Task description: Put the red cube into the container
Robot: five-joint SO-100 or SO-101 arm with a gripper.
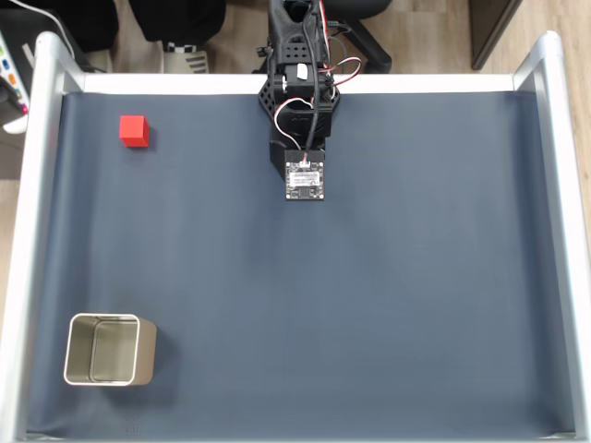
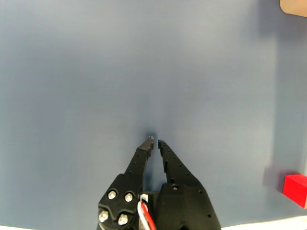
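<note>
red cube [image 2: 296, 189] right of fingers [image 2: 164, 152], apart

Small bright red plain-faced cube [image 1: 134, 130] sits flat on the dark blue-grey mat near the far left corner in the fixed view; in the wrist view it shows at the right edge [image 2: 296, 189], partly cut off by the frame. Small square metal tin with rounded corners [image 1: 106, 349], pale cream-silver rim and shiny grey inner walls, stands upright and mouth-up near the near left corner in the fixed view, nothing visible inside. Cube and tin lie well apart along the same left side.
</note>
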